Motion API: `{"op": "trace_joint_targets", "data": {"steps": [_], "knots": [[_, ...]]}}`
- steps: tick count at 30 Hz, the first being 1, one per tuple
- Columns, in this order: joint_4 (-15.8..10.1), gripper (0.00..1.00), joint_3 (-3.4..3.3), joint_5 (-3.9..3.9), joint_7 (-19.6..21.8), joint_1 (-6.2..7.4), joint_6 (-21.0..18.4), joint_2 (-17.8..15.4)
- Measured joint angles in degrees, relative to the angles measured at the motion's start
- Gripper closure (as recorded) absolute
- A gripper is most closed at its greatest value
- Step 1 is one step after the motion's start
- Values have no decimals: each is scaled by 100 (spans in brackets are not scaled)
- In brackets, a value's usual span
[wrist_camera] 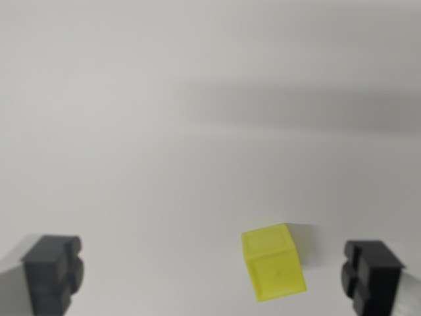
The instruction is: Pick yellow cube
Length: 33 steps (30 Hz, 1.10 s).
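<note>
One yellow cube (pixel 273 262) is all there is to pick here, and it sits on a plain pale grey-white surface (pixel 164 131) low in the wrist view, right of centre. It is turned a little out of square with the picture, so that two of its faces show: a lighter top face and a front face of fuller yellow, the front leaning slightly toward the wrist view's left. A soft, faint shadow lies just beside it on the wrist view's right. The gripper (pixel 214 273) shows as two dark fingers, one in each bottom corner — the one on the wrist view's left (pixel 52 270) and the one on the wrist view's right (pixel 373 275) — and they stand wide apart, spread and grasping nothing. The cube lies between the two, but not midway: it is near the finger on the wrist view's right and well apart from the one on the left, with a strip of bare surface visible on either side, so neither finger touches it. Both fingers are somewhat blurred, with blocky, stepped tips, and behind each a paler grey part of the hand runs off the bottom edge. Higher up, a single broad, hazy band of shadow (pixel 296 108) crosses the surface from about the middle toward the wrist view's right edge. So the count stands at one cube, two fingers, one surface
</note>
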Motion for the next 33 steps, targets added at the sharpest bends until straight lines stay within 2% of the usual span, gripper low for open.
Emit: {"op": "trace_joint_targets", "data": {"steps": [33], "knots": [[-1355,0,0,2,-1032,-378,1319,65]]}}
